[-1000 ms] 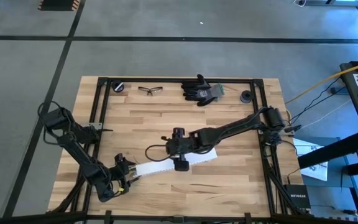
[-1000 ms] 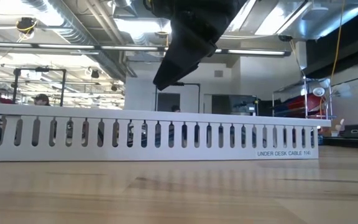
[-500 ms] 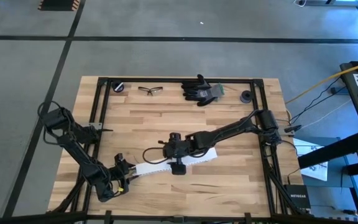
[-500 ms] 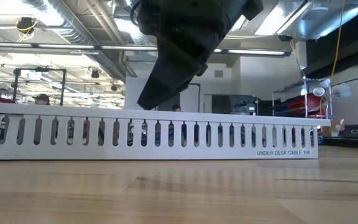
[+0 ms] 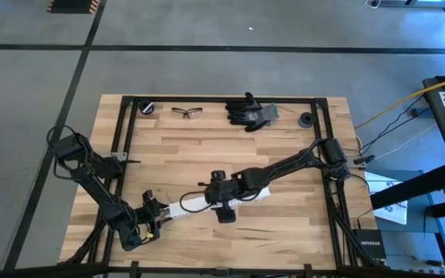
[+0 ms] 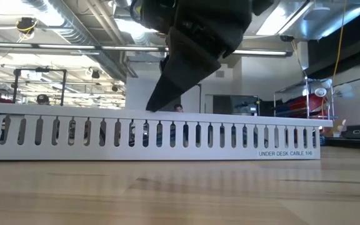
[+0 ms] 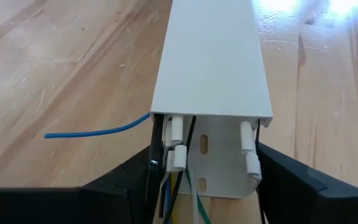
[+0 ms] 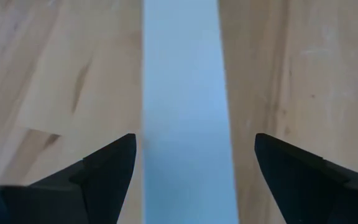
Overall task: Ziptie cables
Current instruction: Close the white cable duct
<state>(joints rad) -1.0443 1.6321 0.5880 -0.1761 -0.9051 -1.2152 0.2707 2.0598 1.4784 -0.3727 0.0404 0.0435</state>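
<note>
Close to the near left corner of the wooden table (image 5: 207,147), the left gripper (image 5: 159,218) is seen at the open end of the white slotted rail (image 6: 230,134). Its fingers (image 7: 291,183) are set narrow, one against each side wall of that end, so the rail is held between them. Inside the open end the cables (image 7: 192,134) are found: thin dark wires running along the channel, with a green and a pale wire beside them. A blue wire (image 7: 98,132) is seen coming out of the rail's side by the same end and lying curved on the wood.

The rail is laid aslant from the left gripper toward the middle of the table, resting on the wood with its slotted wall upright. It is covered by a flat white strip (image 8: 185,93).

Over the middle part of the rail the right gripper (image 8: 194,146) is held, reached in from the table's right edge. Its fingers are spread wide, one to each side of the white strip and apart from it, and nothing is gripped.

Along the far edge, well apart from the rail, a small black round object (image 5: 147,107), a pair of safety glasses (image 5: 187,112), dark gloves (image 5: 249,112) and a second black round object (image 5: 306,120) are lined up from left to right.
</note>
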